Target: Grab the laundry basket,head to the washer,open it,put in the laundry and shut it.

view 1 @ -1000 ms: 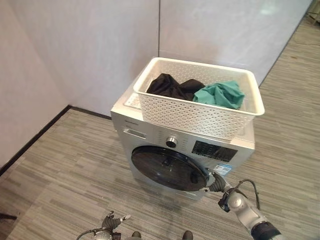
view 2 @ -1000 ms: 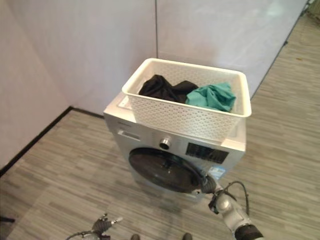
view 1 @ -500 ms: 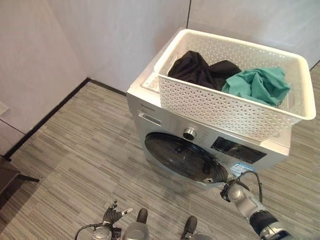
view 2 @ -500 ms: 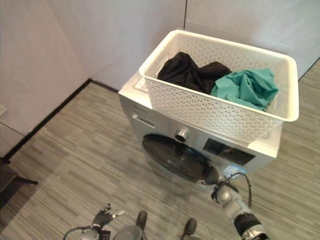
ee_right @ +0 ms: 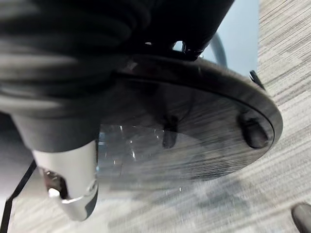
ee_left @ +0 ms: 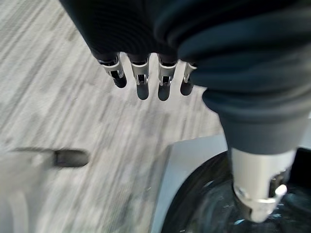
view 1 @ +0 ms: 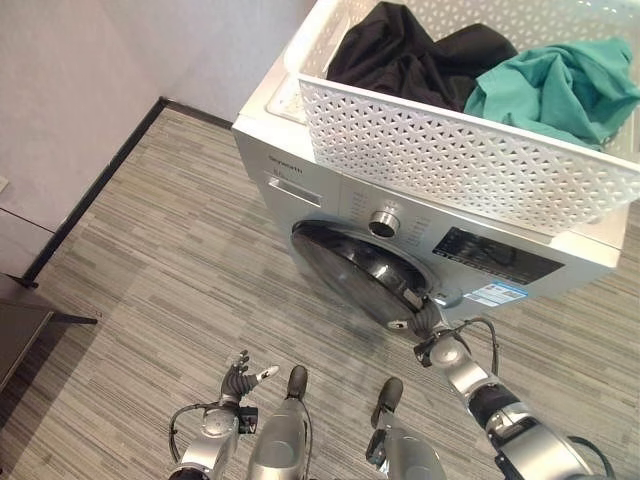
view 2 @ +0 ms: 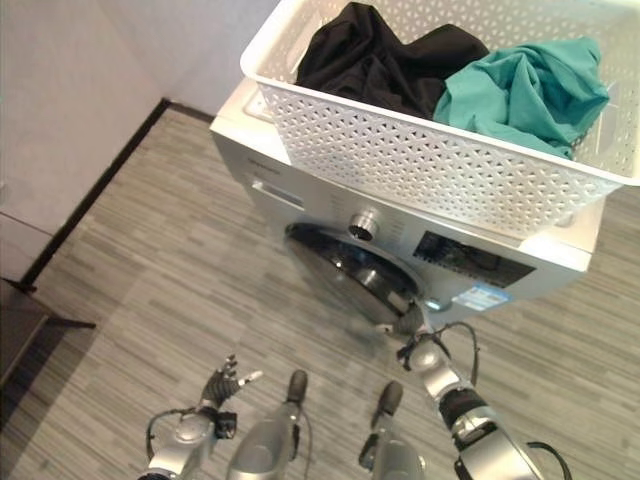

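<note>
A: Where's the laundry basket [view 1: 470, 150] sitting?
B: On top of the washer [view 1: 560, 262], black [view 1: 400, 55] and teal clothes [view 1: 560, 85] lying inside.
A: Your right hand [view 1: 428, 322]?
B: It's reaching the rim of the round door [view 1: 355, 272], which is standing ajar; fingers hidden behind it, can't tell.
A: Left hand [view 1: 238, 381]?
B: You're hanging it low over the floor [view 1: 150, 260], fingers relaxed, holding nothing.

Floor [view 1: 150, 250]: grey wood-grain planks. Walls [view 1: 90, 70]: pale, plain, meeting in a corner. Baseboard [view 1: 95, 190]: dark strip along wall foot. Dark furniture piece [view 1: 20, 330] at the left edge.
</note>
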Robot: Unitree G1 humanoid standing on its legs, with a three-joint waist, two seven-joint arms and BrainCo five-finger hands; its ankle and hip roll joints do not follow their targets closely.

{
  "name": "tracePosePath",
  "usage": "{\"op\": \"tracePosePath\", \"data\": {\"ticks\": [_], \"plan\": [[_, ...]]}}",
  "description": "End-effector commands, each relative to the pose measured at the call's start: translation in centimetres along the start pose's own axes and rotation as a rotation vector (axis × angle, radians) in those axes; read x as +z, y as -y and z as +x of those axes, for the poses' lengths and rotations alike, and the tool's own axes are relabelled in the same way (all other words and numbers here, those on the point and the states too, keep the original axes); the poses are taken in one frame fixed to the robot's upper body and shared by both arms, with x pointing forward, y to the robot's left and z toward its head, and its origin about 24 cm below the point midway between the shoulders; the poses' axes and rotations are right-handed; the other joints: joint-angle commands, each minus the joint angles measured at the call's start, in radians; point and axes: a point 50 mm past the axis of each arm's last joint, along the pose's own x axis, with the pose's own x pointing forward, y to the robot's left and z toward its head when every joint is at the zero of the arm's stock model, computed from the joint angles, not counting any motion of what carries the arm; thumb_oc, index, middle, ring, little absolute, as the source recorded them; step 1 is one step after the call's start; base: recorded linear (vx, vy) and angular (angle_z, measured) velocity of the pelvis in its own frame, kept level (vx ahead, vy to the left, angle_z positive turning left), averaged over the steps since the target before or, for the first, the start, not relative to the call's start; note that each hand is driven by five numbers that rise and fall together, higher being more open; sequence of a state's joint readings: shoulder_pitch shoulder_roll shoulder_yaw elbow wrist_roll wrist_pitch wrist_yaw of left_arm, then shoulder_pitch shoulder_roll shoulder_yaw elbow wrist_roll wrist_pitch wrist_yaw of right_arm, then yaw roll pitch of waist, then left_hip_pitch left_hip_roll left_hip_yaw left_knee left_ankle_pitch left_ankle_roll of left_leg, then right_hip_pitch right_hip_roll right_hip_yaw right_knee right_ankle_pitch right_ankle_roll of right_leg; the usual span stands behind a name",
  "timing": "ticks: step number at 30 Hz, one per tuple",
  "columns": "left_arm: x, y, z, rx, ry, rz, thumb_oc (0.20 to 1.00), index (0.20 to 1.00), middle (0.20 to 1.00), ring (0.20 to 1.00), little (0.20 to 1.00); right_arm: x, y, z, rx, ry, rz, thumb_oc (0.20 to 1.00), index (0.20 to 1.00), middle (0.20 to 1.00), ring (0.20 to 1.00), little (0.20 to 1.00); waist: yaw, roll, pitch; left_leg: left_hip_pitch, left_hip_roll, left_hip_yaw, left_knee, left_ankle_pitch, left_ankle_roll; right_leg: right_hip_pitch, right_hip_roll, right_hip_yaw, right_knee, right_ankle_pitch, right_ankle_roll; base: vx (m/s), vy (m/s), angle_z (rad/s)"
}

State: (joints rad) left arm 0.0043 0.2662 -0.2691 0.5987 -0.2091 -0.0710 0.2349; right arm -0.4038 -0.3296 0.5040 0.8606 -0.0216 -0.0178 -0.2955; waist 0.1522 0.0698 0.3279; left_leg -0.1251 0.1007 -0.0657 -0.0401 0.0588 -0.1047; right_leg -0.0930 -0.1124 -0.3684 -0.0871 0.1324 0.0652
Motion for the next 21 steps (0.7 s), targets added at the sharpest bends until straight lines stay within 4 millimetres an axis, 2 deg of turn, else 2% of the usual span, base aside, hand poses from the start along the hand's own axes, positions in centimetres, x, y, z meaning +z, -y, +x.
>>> {"op": "tracePosePath", "data": {"ticks": [1,2,4,5,6,7,8,9,12,15,17,21], "plan": [[5.3,-3.8,-0.4,0.144,0.313,0.309,1.0,1.0,1.0,1.0,1.0,5.1,-11.1,-2.7,0.379,0.11,0.055,1.0,1.0,1.0,1.0,1.0,0.091,-0.038,-0.028,-0.029,-0.014,0.035,0.073,-0.06,0.032,0.012,-0.137,0.029,0.034,-0.054,0.091,0.03,-0.023,0.0],[5.3,-3.9,-0.4,0.145,0.313,0.31,1.0,1.0,1.0,1.0,1.0,5.1,-11.2,-2.7,0.38,0.111,0.056,1.0,1.0,1.0,1.0,1.0,0.089,-0.042,-0.03,-0.033,-0.017,0.034,0.072,-0.055,0.033,0.009,-0.14,0.028,0.033,-0.05,0.091,0.07,-0.039,-0.01],[8.7,-5.4,-1.4,0.235,0.475,0.404,1.0,1.0,1.0,1.0,1.0,5.3,-12.4,-3.3,0.414,0.095,0.09,1.0,1.0,1.0,1.0,1.0,0.102,-0.044,-0.046,-0.012,-0.008,0.034,0.07,-0.059,0.027,0.03,-0.134,0.022,0.03,-0.058,0.09,0.06,-0.056,-0.02],[11.1,-6.5,-2.7,0.284,0.589,0.421,1.0,1.0,1.0,1.0,1.0,5.7,-13.4,-3.8,0.454,0.09,0.104,1.0,1.0,1.0,1.0,1.0,0.114,-0.05,-0.064,0.005,0.004,0.031,0.064,-0.06,0.02,0.049,-0.123,0.016,0.024,-0.066,0.087,0.05,-0.064,-0.02],[11.1,-6.5,-2.7,0.285,0.588,0.421,1.0,1.0,1.0,1.0,1.0,5.7,-13.5,-3.8,0.454,0.09,0.104,1.0,1.0,1.0,1.0,1.0,0.113,-0.051,-0.065,0.004,0.003,0.031,0.063,-0.059,0.021,0.048,-0.123,0.016,0.023,-0.065,0.087,0.06,-0.098,-0.04],[12.7,-7.0,-3.5,0.296,0.659,0.413,1.0,1.0,1.0,1.0,1.0,5.8,-13.7,-3.9,0.466,0.089,0.095,1.0,1.0,1.0,1.0,1.0,0.121,-0.054,-0.072,0.012,0.013,0.026,0.061,-0.057,0.015,0.059,-0.113,0.011,0.02,-0.07,0.084,0.03,-0.122,0.06],[15.4,-6.8,-5.4,0.229,0.796,0.446,1.0,1.0,1.0,1.0,1.0,5.9,-13.8,-3.9,0.485,0.095,0.066,1.0,1.0,1.0,1.0,1.0,0.131,-0.054,-0.08,0.025,0.031,0.023,0.057,-0.06,0.007,0.077,-0.093,0.012,0.012,-0.082,0.081,0.01,-0.12,0.0],[15.4,-6.9,-5.5,0.23,0.795,0.447,1.0,1.0,1.0,1.0,1.0,6.0,-13.9,-3.9,0.486,0.096,0.066,1.0,1.0,1.0,1.0,1.0,0.129,-0.057,-0.08,0.022,0.029,0.022,0.056,-0.054,0.008,0.074,-0.095,0.011,0.01,-0.077,0.08,0.0,-0.107,0.03],[18.1,-6.8,-8.3,0.075,0.928,0.337,1.0,1.0,1.0,1.0,1.0,5.4,-14.1,-4.0,0.535,0.075,0.032,1.0,1.0,1.0,1.0,1.0,0.138,-0.055,-0.096,0.033,0.058,0.025,0.056,-0.05,-0.005,0.092,-0.066,0.01,0.002,-0.094,0.073,0.02,-0.097,0.04],[20.1,-5.3,-10.2,-0.119,1.034,0.254,1.0,1.0,1.0,1.0,1.0,4.7,-14.2,-4.1,0.589,0.042,0.061,1.0,1.0,1.0,1.0,1.0,0.145,-0.053,-0.116,0.051,0.086,0.02,0.051,-0.043,-0.018,0.109,-0.039,0.01,0.0,-0.11,0.064,0.04,-0.095,0.05],[20.8,-4.5,-11.0,-0.205,1.071,0.237,1.0,1.0,1.0,1.0,1.0,4.7,-14.5,-4.2,0.617,0.027,0.102,1.0,1.0,1.0,1.0,1.0,0.149,-0.051,-0.128,0.062,0.095,0.022,0.044,-0.039,-0.022,0.117,-0.03,0.007,0.0,-0.116,0.061,0.05,-0.056,0.12],[21.9,-2.3,-11.7,-0.378,1.114,0.092,1.0,1.0,1.0,1.0,1.0,7.2,-15.0,-4.0,0.658,0.03,0.284,1.0,1.0,1.0,1.0,1.0,0.18,-0.033,-0.131,0.069,0.114,0.014,0.036,-0.023,-0.038,0.121,-0.013,-0.006,0.0,-0.122,0.055,0.02,-0.058,-0.01]]}}
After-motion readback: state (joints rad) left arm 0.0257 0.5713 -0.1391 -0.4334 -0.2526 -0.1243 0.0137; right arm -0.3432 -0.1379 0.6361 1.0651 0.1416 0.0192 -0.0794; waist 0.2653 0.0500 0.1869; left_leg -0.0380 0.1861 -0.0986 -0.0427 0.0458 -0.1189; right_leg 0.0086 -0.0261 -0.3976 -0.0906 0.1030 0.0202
